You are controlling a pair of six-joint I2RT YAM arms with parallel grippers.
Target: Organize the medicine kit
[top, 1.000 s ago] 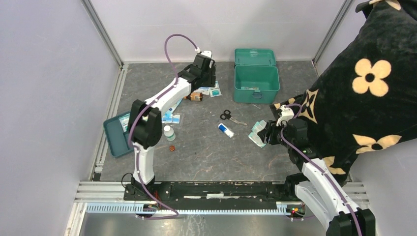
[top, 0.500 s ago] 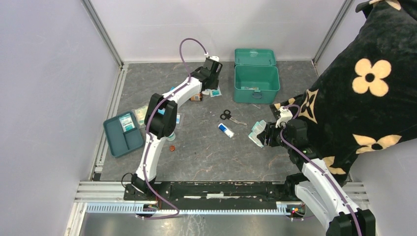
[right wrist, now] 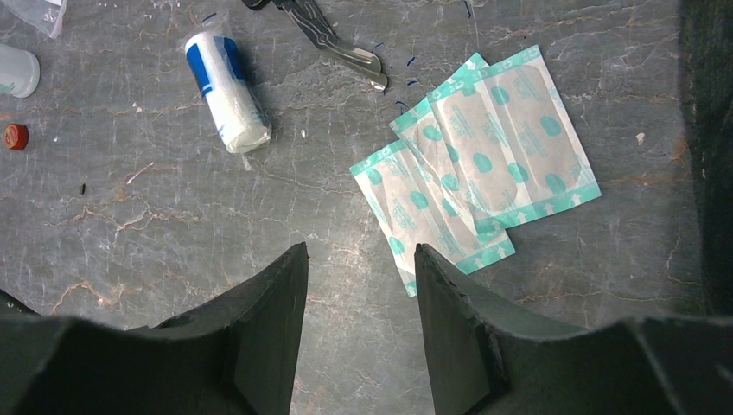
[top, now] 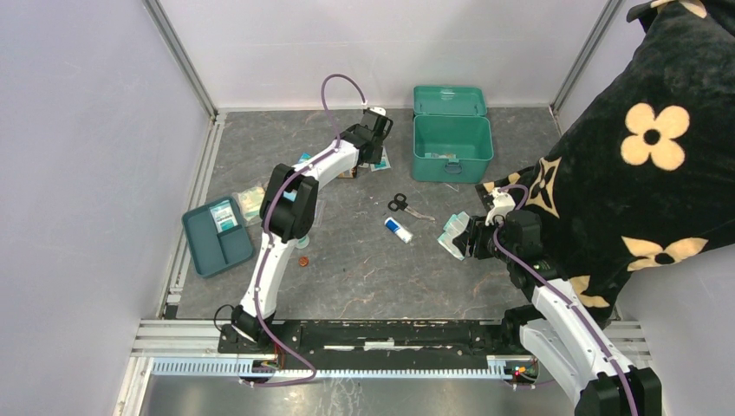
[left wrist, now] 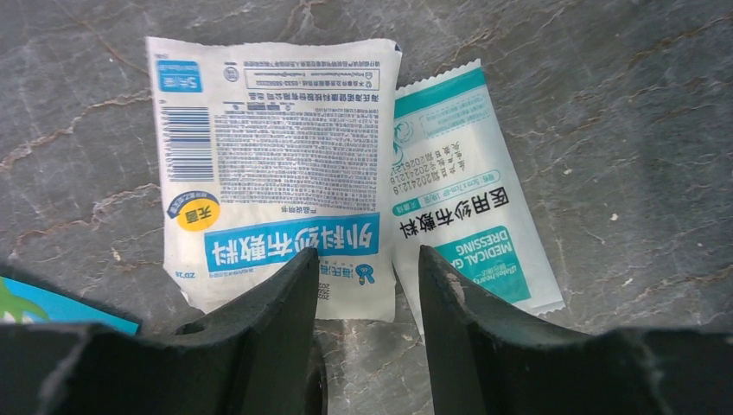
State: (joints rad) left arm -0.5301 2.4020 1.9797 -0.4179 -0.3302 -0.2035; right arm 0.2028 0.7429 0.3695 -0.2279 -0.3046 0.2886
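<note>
Grey marbled tabletop [top: 364, 260], white walls, black flowered cloth [top: 659, 156] bulging in at right. Medicine kit [top: 452, 147] sits far centre-right, lid open, a few items inside.

Left gripper [left wrist: 363, 264] is low over two sachets just left of the kit, fingers spread, nothing between them. Right gripper [right wrist: 359, 259] is released too, hanging near a fan of plasters [right wrist: 480, 160] on the right side.

Likely step: left arm picks a sachet for the kit. The white dressing packet [left wrist: 272, 164] and teal gauze packet [left wrist: 467, 216] lie flat and side by side, edges touching, so the jaws straddle both near edges. Best to shift over one packet, press a finger onto its near edge and pinch only that one. Flat film gives little to bite, so it could slide or drag its neighbour along. Same worry for the right arm: the plasters overlap, so grab them at the stacked corner.

Materials:
- Sachets are thin printed film with crimped seals, limp.
- Plasters are in paper wrappers with teal dots.
- Blue-white roll [right wrist: 226, 91] is a small cylinder and may roll.
- Scissors [top: 400, 204] are metal with black handles.
- Kit is hard plastic with rounded corners.
- Shallow teal tray [top: 201, 236] sits at near left.
</note>
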